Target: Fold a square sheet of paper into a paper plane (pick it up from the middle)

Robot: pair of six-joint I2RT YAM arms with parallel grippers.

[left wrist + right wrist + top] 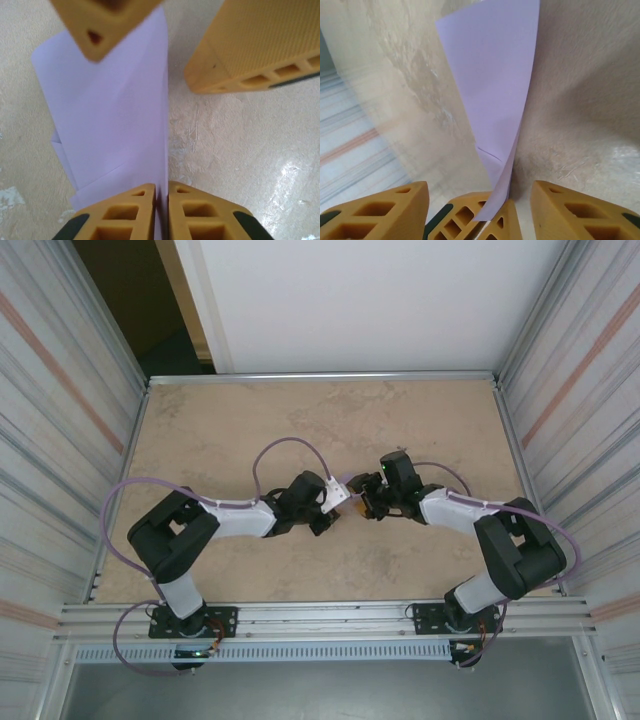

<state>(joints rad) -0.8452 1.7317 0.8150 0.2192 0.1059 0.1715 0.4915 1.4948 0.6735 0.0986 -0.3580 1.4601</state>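
Fingers on the left arm [152,200] are pressing together and pinching the near edge of the paper [115,110]. I am seeing nothing between them but the paper itself. The right fingers [367,503] are standing spread, one on each side of the paper, and are not gripping it. In the left wrist view one is lying across the far corner, and I cannot tell whether it is touching. The other is sitting clear to the side.

I am locating the paper between the two arms, over the middle of the counter [200,430], reaching away from the left fingertips. A second layer is peeking out along one edge, so I am judging it as partly folded, with folds left to make. Whether its far edge is touching the counter I cannot tell.

I am reading this step as a regrip between folds, with the left arm alone carrying the paper. In my judgement the next move is calling for the right fingers to close on a fresh spot along the free edge while the left pinch is holding firm. Paper this thin is liable to slip or buckle.
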